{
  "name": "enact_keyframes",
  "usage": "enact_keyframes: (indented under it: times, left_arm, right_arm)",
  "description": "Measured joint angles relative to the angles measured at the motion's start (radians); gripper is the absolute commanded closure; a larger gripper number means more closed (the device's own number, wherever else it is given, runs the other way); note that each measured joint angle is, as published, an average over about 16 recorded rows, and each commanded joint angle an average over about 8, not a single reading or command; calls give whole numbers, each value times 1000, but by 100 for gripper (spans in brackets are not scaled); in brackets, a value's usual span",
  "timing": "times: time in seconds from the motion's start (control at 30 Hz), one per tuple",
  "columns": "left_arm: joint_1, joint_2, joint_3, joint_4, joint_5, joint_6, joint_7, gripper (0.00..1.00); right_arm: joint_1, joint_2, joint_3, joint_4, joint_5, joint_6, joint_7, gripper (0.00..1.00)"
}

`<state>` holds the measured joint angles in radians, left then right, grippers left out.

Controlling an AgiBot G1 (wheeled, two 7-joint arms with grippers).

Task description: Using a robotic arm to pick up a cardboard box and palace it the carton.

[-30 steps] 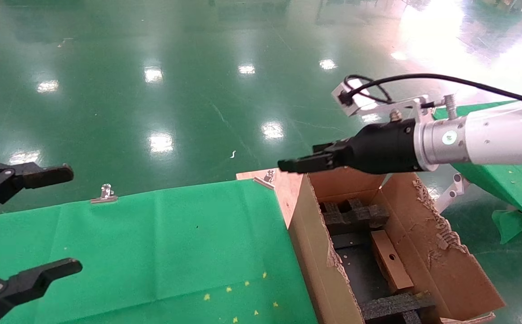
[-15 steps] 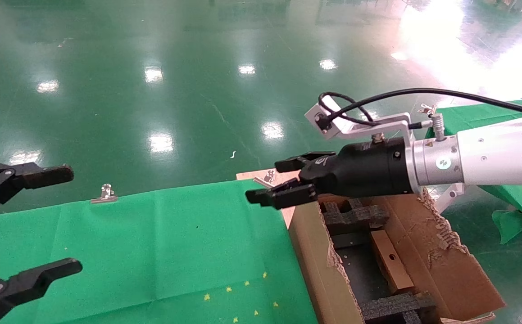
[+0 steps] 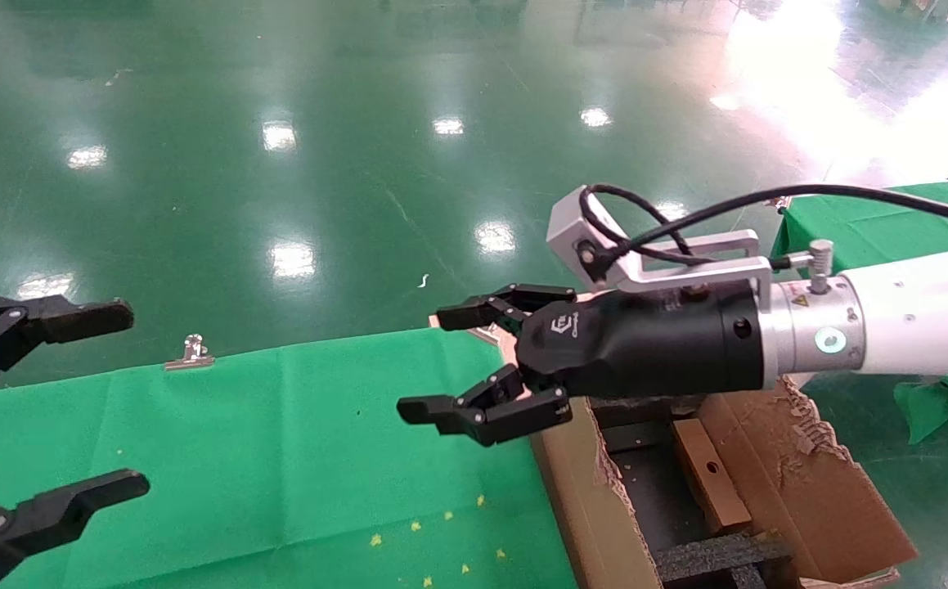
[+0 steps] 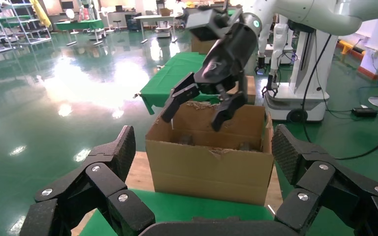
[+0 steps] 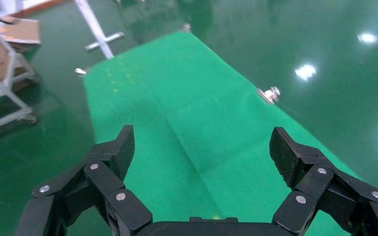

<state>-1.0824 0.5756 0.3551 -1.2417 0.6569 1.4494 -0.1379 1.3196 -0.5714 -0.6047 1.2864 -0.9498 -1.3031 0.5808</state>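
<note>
The small flat cardboard box (image 3: 709, 474) with a round hole lies inside the large torn carton (image 3: 817, 491), beside black foam inserts (image 3: 715, 556). My right gripper (image 3: 429, 361), black on a white arm, hovers open and empty over the far right corner of the green table, just left of the carton. In the right wrist view the right gripper (image 5: 202, 142) has only green cloth between its fingers. My left gripper (image 3: 126, 397) is open and empty at the far left. In the left wrist view the left gripper (image 4: 203, 147) faces the carton (image 4: 211, 164), and the small box is hidden inside it.
A green cloth covers the table (image 3: 277, 442), held by metal clips (image 3: 190, 353). A second green-covered table (image 3: 891, 221) stands behind the right arm. Shiny green floor lies beyond. Another robot's base (image 4: 295, 96) stands behind the carton.
My right gripper has moved left and slightly up from above the carton to the table's edge, and its jaws have stayed wide open. The left gripper and the small box have not moved.
</note>
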Motion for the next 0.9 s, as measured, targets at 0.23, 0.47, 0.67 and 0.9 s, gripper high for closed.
enact_keyframes:
  times: [0.23,0.47,0.67,0.9]
  left_arm:
    - [0,0,0,0,0,0,0,0]
    - [0,0,0,0,0,0,0,0]
    - [0,0,0,0,0,0,0,0]
    - [0,0,0,0,0,0,0,0]
  right_arm:
    - [-93,-15,123,-1,83,-73,-149,0]
    - [-181,-29,240,-2,162,-142,-290,0]
    - [-238,-39,316,-2,214,-187,-376,0]
    - [-264,-43,350,-2,237,-207,-413,0]
